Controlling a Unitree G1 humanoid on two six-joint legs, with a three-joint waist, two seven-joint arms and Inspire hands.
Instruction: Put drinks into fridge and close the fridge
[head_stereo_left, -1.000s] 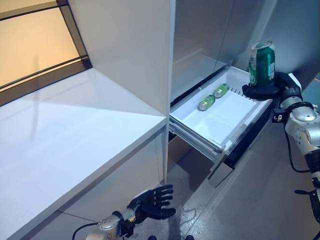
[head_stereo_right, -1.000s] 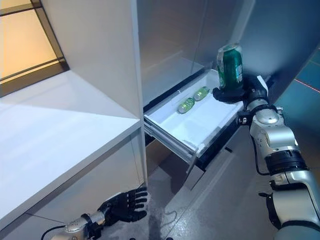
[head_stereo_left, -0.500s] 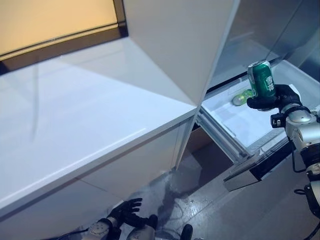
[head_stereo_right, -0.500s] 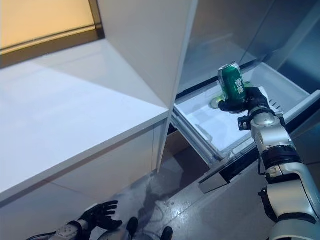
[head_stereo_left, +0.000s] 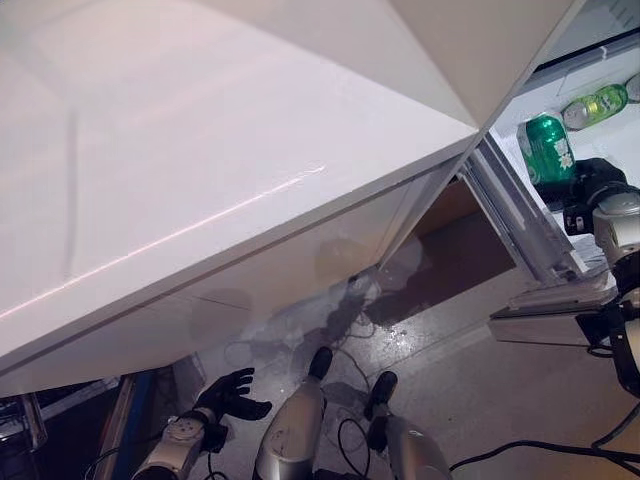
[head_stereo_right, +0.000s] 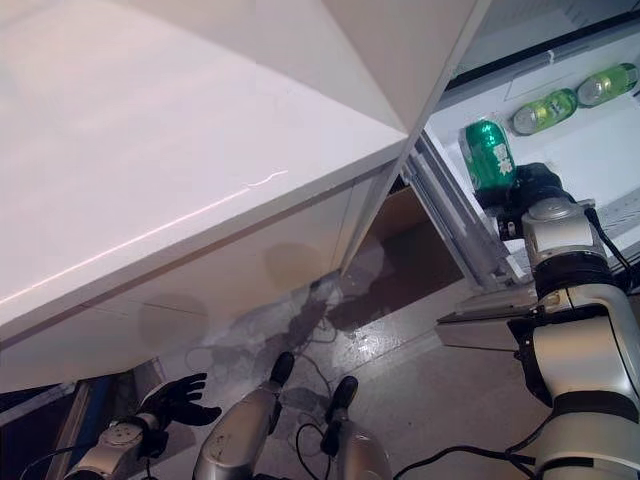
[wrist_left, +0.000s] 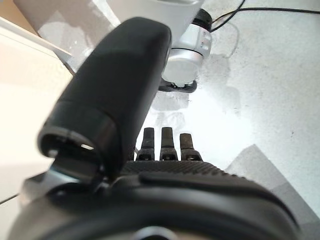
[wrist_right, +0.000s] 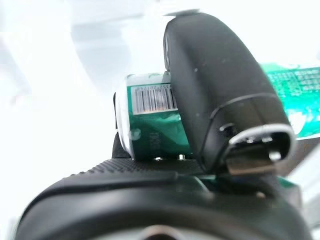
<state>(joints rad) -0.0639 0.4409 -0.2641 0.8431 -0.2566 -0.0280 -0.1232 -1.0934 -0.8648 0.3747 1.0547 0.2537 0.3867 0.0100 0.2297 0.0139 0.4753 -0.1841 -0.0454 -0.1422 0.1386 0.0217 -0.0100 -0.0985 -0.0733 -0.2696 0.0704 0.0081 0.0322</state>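
Observation:
My right hand (head_stereo_right: 537, 186) is shut on a green can (head_stereo_right: 488, 154) and holds it tilted over the near left part of the white pulled-out fridge drawer (head_stereo_right: 590, 150). The can also shows in the left eye view (head_stereo_left: 547, 146), and in the right wrist view (wrist_right: 155, 122) with the thumb (wrist_right: 220, 95) wrapped over it. Green drinks (head_stereo_right: 546, 110) lie on their sides at the drawer's far end. My left hand (head_stereo_left: 232, 392) hangs low above the floor with its fingers spread, holding nothing; it also shows in the left wrist view (wrist_left: 165, 145).
A white counter (head_stereo_left: 200, 150) juts out over the left and middle. The fridge's white side wall (head_stereo_right: 400, 50) rises beside the drawer. The drawer's front panel (head_stereo_left: 550, 320) sticks out low at the right. Grey floor (head_stereo_right: 420, 380) lies below.
The camera has swung down and left, so the whole scene has shifted. My right hand has lowered the green can towards the drawer. The left hand still hangs open.

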